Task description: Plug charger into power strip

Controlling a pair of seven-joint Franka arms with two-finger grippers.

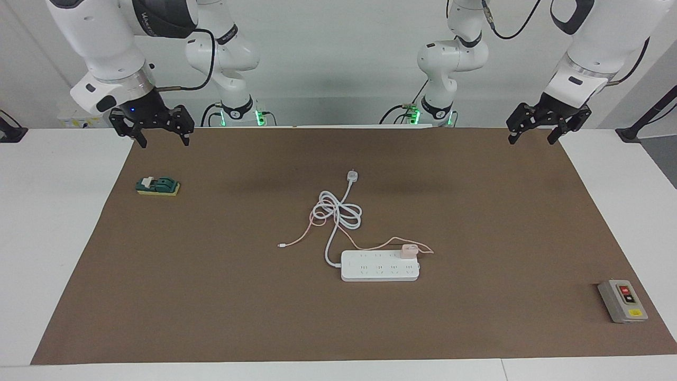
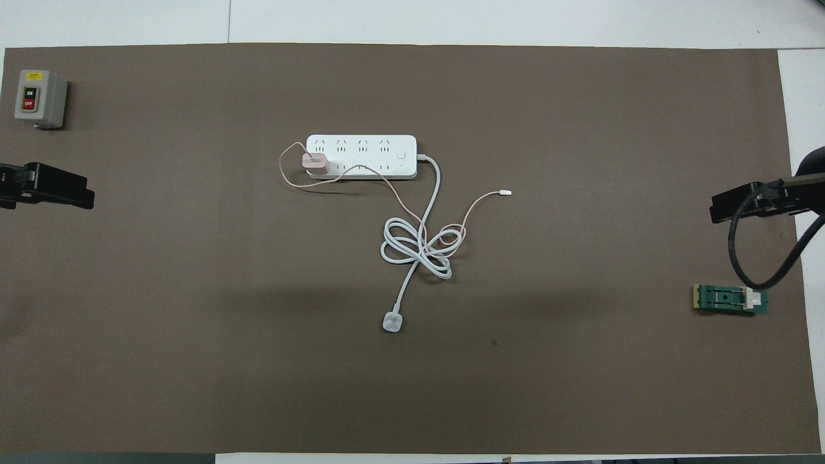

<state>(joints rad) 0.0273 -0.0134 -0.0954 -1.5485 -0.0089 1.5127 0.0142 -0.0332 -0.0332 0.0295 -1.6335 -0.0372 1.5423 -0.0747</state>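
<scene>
Charger (image 1: 409, 250) first: the small pale-pink cube sits on top of the power strip (image 1: 380, 265), at the strip's end toward the left arm, in the row of outlets nearer the robots. From here it looks seated in a socket, though I cannot see its prongs. Its thin pink cable (image 2: 412, 206) loops out past that end of the strip, runs back along the strip's nearer edge, threads through the coil of cord, and ends in a little connector lying loose on the brown mat (image 1: 211, 296).

The power strip lies flat near the middle of the mat, long side running across the table. Its thick white cord (image 1: 337, 212) leaves the end toward the right arm, bunches into a loose knot of loops nearer the robots, and finishes at a white plug (image 1: 352, 176) lying on the mat – not connected to anything.

Both arms are up and well away from all this. The left gripper (image 1: 533, 129) hangs in the air over the mat's edge at its own end of the table, fingers spread apart, holding nothing. The right gripper (image 1: 163, 133) hangs over the mat's edge at the other end – also spread wide and empty.

2 other things sit on the mat (neither touched): a grey switch box (image 1: 622, 301) with red and yellow markings, at the left arm's end, farther from the robots than the strip, and a green-and-yellow knife switch (image 1: 157, 186) at the right arm's end.
</scene>
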